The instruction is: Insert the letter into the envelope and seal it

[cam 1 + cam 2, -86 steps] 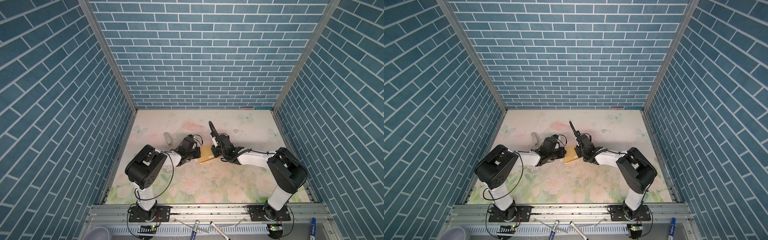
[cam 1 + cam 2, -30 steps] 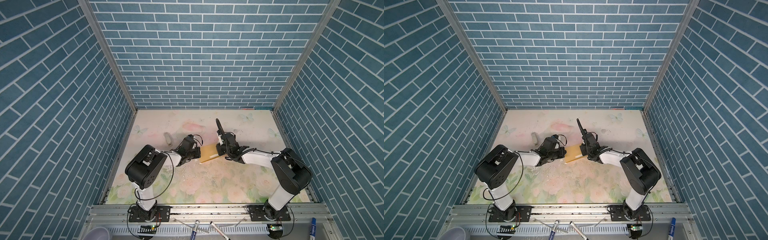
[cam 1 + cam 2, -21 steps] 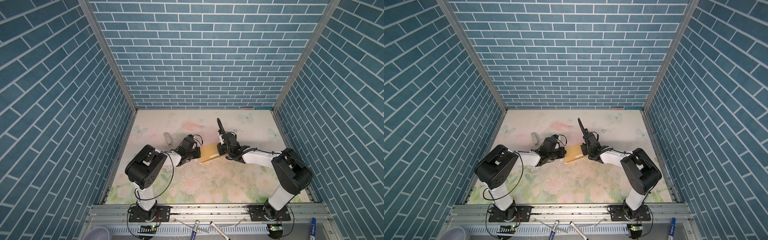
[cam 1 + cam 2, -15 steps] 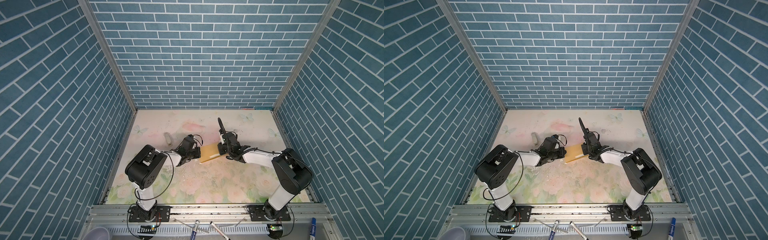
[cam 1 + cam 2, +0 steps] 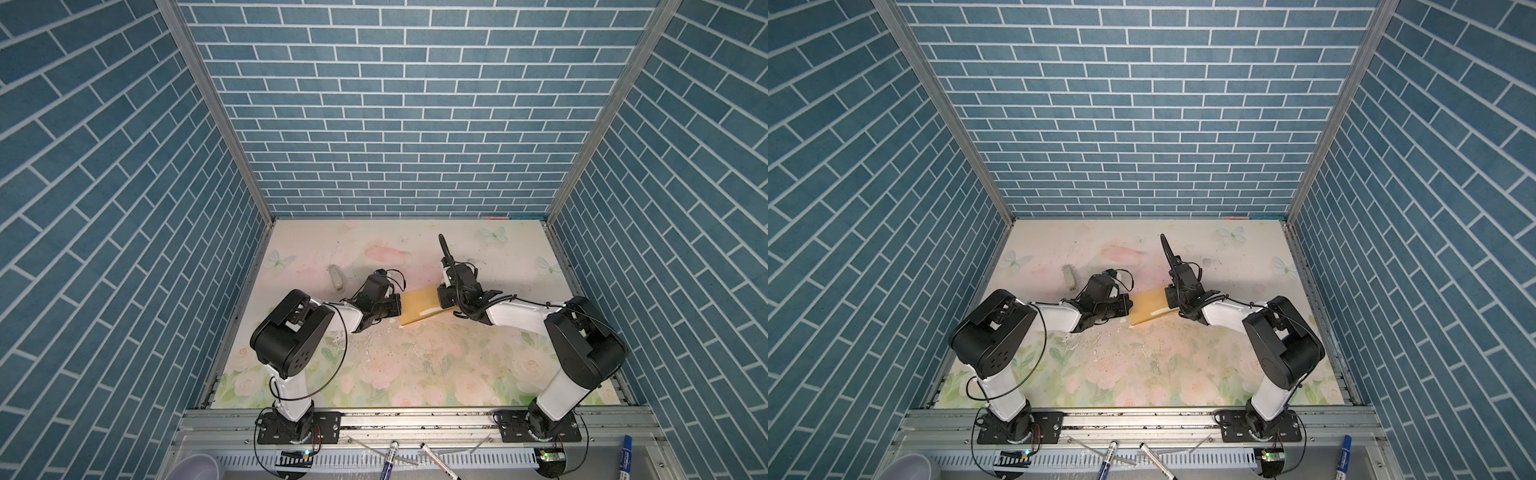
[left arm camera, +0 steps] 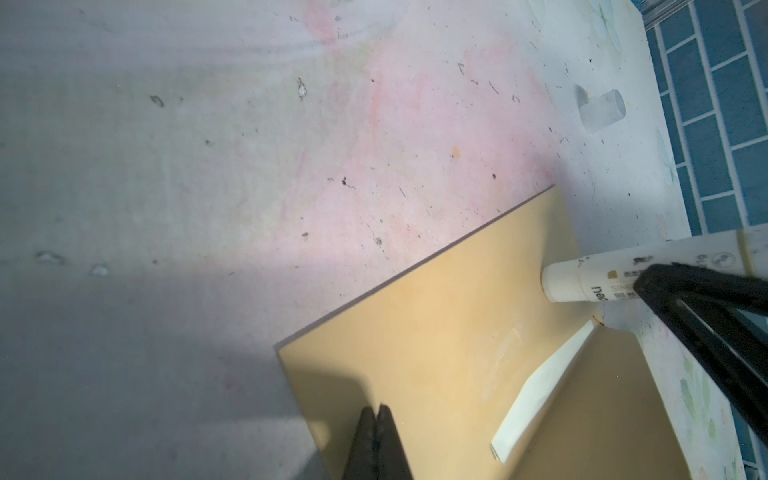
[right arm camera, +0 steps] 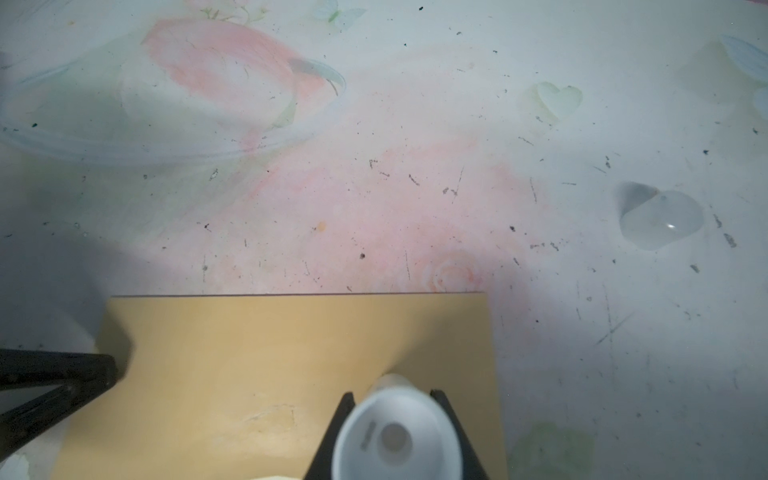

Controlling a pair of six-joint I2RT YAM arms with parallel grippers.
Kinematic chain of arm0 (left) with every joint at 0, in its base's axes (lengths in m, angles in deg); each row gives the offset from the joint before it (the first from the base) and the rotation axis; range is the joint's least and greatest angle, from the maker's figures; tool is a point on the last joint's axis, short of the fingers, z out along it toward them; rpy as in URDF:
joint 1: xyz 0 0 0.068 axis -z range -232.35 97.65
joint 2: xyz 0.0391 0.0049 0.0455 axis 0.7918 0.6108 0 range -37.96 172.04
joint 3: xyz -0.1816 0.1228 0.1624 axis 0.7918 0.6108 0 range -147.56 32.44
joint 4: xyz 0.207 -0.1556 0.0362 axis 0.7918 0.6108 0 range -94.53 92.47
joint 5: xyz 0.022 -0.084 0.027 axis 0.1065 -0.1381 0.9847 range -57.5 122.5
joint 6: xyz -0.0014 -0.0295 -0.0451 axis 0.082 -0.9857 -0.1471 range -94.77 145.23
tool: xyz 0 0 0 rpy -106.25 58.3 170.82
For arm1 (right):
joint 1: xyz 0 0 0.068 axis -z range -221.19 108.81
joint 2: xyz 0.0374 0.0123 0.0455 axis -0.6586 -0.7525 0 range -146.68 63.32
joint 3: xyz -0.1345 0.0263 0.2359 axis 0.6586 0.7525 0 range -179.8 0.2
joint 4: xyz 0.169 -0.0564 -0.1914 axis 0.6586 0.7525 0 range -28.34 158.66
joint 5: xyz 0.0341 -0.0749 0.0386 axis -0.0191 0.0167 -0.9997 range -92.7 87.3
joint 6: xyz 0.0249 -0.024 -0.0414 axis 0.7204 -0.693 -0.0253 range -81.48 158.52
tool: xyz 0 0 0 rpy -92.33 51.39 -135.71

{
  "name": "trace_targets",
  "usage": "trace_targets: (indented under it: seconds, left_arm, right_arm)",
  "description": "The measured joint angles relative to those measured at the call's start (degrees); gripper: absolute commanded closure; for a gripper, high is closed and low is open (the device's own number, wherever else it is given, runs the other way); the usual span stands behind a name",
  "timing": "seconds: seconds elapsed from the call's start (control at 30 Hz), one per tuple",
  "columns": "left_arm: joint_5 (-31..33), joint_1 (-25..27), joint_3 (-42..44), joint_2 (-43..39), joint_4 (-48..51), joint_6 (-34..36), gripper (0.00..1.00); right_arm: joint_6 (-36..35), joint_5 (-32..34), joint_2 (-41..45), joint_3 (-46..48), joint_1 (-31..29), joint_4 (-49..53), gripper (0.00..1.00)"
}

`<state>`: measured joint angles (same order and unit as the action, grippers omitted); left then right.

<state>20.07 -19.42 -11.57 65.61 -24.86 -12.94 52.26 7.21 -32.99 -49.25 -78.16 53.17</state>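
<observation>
The envelope (image 5: pixel 417 305) lay flat on the table (image 7: pixel 374 166), and I tell every place from it. My left tool (image 6: pixel 376 411) was pressed together with nothing between its tips. The tips sat on one end of the envelope, right at its edge. I think it was there to pin the paper down.

My right tool (image 7: pixel 392 399) was pinching a white glue stick (image 7: pixel 395 440). The stick leaned down over the other end of the envelope, and its tip seemed to touch the paper near the edge. The clear cap (image 7: pixel 660 218) of the stick lay on the table, well away from the envelope on that same side.

The flap (image 6: pixel 602 395) was open and stood up at a slant. A pale strip (image 6: pixel 536 390) showed along the fold of the flap. It could be the edge of the letter poking out, but I could not tell. I saw no letter anywhere outside the envelope, so I judged it was inside and the glue step was in hand.

To do this step well, I thought I should:
- Press the left tool down firmly, so the envelope would not slide under the stick.
- Rub the glue in a line next to the fold with a soft push, because hard pushing could wrinkle or drag the paper.
- Stay off the pale strip, so the letter would not get stuck.

I also wanted to lift the stick straight up before folding the flap.
</observation>
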Motion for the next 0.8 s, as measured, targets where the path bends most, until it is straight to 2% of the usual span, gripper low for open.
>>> trace_targets:
  seconds: [0.27, 0.5, 0.63, 0.8]
  left_arm:
    - [0.0, 0.0, 0.0, 0.0, 0.0, 0.1, 1.00]
    - [0.2, 0.0, -0.2, -0.3, 0.8, 0.7, 1.00]
    - [1.1, 0.0, -0.5, -1.9, 4.4, 1.0, 1.00]
    - [2.0, 0.0, -2.8, -6.7, 10.4, 2.3, 0.81]
  right_arm:
    - [1.3, -2.0, 6.7, 1.7, 1.8, -0.9, 1.00]
    - [1.9, -3.7, 13.6, 3.7, 3.4, -9.2, 1.00]
    - [2.6, -6.1, 15.3, 4.8, 3.7, -13.7, 1.00]
    - [3.0, -8.5, 16.9, 6.7, 3.8, -18.4, 1.00]
